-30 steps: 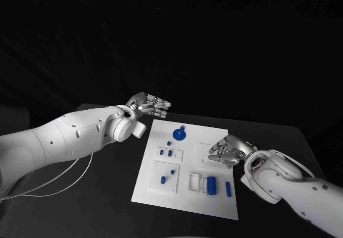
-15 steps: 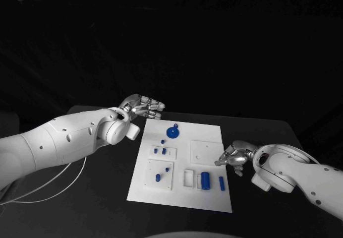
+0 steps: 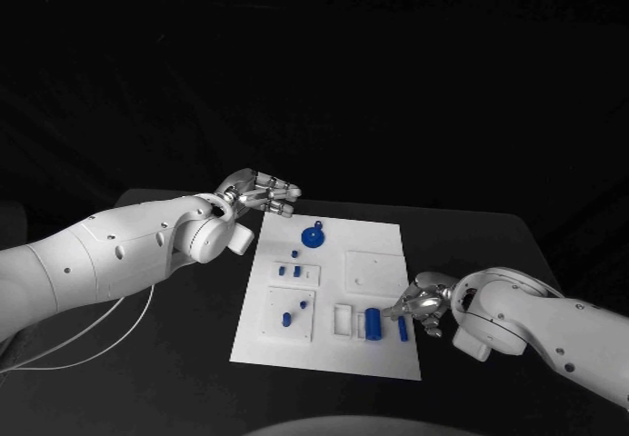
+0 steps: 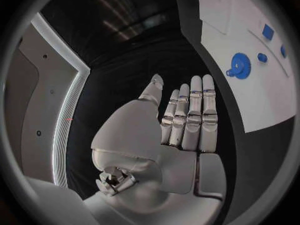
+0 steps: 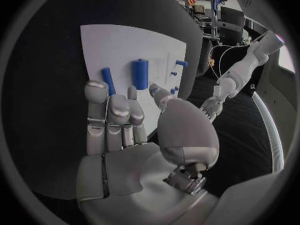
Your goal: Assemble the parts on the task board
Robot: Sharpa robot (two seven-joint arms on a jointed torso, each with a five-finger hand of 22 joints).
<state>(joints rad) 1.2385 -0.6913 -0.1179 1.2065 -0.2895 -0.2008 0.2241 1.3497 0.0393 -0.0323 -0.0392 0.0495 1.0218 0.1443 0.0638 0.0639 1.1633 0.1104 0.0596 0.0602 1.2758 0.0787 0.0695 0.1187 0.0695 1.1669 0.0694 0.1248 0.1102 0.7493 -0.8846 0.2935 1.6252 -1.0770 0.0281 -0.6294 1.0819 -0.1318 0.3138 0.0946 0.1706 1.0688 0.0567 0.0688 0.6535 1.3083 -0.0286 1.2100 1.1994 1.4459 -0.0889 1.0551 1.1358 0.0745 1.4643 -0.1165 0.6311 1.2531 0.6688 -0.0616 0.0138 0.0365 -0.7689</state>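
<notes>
Two hands in my feed — my left hand [image 3: 266, 194] hovers past the task board's [image 3: 374, 238] far left corner, fingers straight and empty. My right hand [image 3: 422, 302] holds nothing, fingers curled beside the blue rod [image 3: 403, 328] and blue cylinder [image 3: 373, 323] — both lying at the board's near edge on the desk [image 3: 485, 241].

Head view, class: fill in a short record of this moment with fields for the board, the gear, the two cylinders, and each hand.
board: white task board in the middle of the black table
gear: blue gear near the board's far end
cylinders: thick blue cylinder and thin blue cylinder, side by side at the near end
left hand: open, off the board's far left corner, holding nothing
right hand: fingers curled, beside the thin cylinder, holding nothing
</notes>
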